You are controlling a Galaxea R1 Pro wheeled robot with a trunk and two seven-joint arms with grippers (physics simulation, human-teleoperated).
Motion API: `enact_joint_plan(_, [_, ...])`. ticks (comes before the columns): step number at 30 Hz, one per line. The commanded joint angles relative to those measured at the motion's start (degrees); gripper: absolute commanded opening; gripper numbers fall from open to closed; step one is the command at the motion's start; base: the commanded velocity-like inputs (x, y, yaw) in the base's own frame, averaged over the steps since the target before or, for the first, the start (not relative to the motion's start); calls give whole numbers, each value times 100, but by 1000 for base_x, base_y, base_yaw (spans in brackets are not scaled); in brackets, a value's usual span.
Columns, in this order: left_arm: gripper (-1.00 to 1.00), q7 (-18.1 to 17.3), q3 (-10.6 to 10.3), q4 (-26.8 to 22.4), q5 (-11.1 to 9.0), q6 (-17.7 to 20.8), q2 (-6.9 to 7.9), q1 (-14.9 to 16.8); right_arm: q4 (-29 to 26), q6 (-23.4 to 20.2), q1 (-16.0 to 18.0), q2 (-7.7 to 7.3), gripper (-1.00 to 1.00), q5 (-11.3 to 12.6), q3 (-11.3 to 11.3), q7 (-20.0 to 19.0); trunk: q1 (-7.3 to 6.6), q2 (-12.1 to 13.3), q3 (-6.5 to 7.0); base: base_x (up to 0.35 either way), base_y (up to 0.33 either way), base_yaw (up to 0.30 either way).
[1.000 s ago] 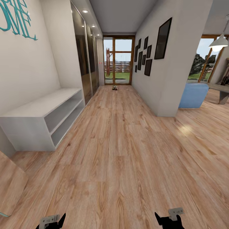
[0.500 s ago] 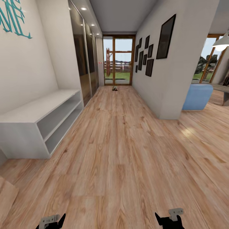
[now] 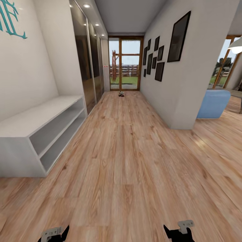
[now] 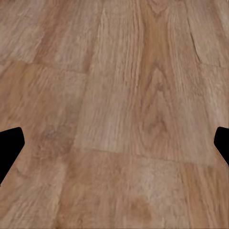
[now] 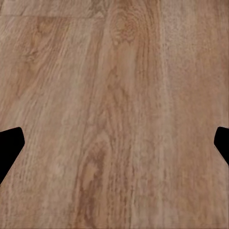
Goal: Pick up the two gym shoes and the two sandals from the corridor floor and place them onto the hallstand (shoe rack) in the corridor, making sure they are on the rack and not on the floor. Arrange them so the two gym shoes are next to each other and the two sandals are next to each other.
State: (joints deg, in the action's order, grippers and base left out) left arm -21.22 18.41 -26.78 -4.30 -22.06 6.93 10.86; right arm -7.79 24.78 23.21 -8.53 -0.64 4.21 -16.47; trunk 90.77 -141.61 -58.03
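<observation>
Two claws sit at the bottom edge of the head view, the left claw [image 3: 53,234] at lower left and the right claw [image 3: 178,231] at lower right. Each wrist view shows bare floor [image 3: 127,174] planks with dark fingertips [image 4: 10,145] far apart at the picture's sides, so both claws are spread wide and hold nothing.

A pale bench with two open shelves [image 3: 40,134] stands at the left of the frame against the wall, with mint-green letters [image 3: 11,18] above it at upper left. No shoe lies on it.

Far ahead, near the frame's upper middle, a small dark heap of footwear [image 3: 121,94] lies on the planks just before the glass door [image 3: 125,64]. It is too small to tell shoe from sandal or its long axis. It lies straight ahead, about centred between the arms, so neither arm looks clearly nearer; the base must probably drive the corridor's length first.
</observation>
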Motion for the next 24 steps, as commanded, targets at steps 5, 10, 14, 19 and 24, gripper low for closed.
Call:
enact_joint_plan(5, [100, -58, 22, 6, -45, 3, 1, 4, 5, 10, 5, 0, 100, -6, 45, -49, 2, -2, -5, 337, 0, 0])
enact_joint_plan(10, [100, -58, 22, 6, -45, 5, 2, 4, 5, 9, 6, 1, 100, -6, 45, -49, 2, -2, -5, 337, 0, 0])
enact_joint_plan(14, [100, -58, 22, 6, -45, 2, 2, 4, 5, 9, 5, 1, 100, -6, 45, -50, 2, -2, -5, 337, 0, 0])
enact_joint_plan(19, [100, -58, 22, 6, -45, 1, 2, 4, 11, 9, 7, 1, 100, -6, 45, -50, 2, -2, -5, 337, 0, 0])
enact_joint_plan(24, [100, -58, 23, 6, -45, 0, 2, 4, 14, 9, 5, 1, 100, -6, 45, -50, 2, -2, -5, 337, 0, 0])
